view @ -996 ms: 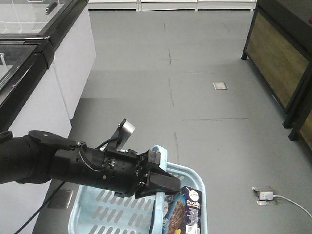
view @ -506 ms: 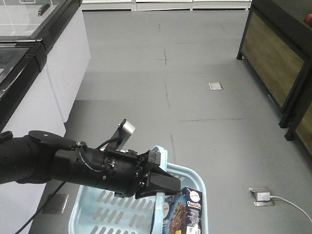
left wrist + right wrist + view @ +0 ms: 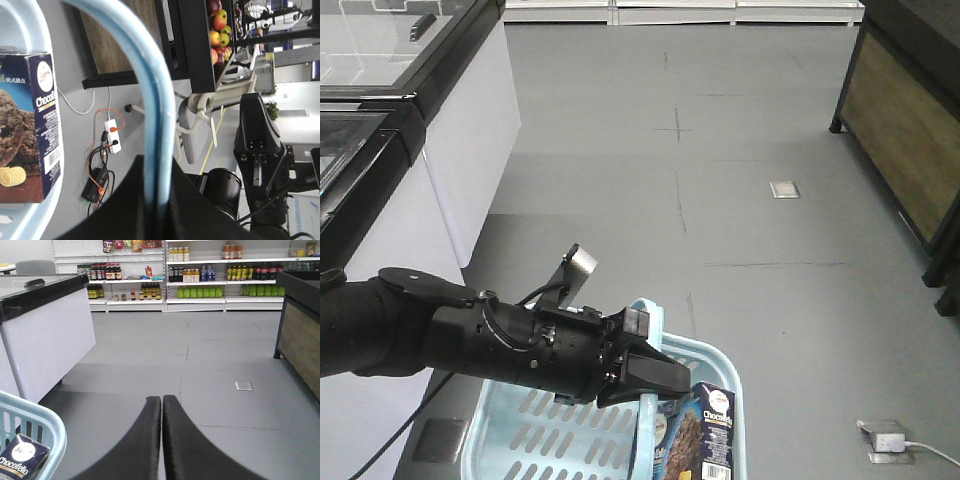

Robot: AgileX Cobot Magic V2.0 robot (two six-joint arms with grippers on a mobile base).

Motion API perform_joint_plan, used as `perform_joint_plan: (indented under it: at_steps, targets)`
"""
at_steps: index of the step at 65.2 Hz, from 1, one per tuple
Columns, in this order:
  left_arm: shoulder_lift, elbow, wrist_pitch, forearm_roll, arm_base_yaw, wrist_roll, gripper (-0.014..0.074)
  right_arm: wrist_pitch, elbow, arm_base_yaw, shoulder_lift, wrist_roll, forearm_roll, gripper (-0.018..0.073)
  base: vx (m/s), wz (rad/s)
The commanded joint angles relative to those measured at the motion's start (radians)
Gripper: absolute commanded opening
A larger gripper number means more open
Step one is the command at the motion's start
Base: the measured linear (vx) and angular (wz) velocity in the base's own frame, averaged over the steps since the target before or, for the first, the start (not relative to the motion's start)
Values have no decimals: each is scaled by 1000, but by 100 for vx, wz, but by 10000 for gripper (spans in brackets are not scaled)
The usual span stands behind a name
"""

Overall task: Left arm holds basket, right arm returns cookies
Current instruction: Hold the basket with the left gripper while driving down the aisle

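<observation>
Clamping basket — left end effector, right end effector closed, empty, cookies at rim

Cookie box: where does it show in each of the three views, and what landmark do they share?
Front view: cookie box at the bottom edge, right of centre, standing in the basket.
Left wrist view: cookie box at the left edge, left of the basket's handle.
Right wrist view: cookie box in the bottom left corner, inside the basket's rim.
Shared landmark: the light blue basket.
</observation>
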Motion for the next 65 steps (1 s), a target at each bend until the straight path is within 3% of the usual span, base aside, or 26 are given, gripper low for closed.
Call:
perform_joint_plan:
  at_steps: [1,65]
  targets:
    - [-49,-31,56,-72,-1,12,-8,-78,0,1,-10,-9,-4,-8,19,19]
    - [-49,-31,56,-73,-1,12,-8,-78,0,1,-10,-9,-4,-8,20,-7]
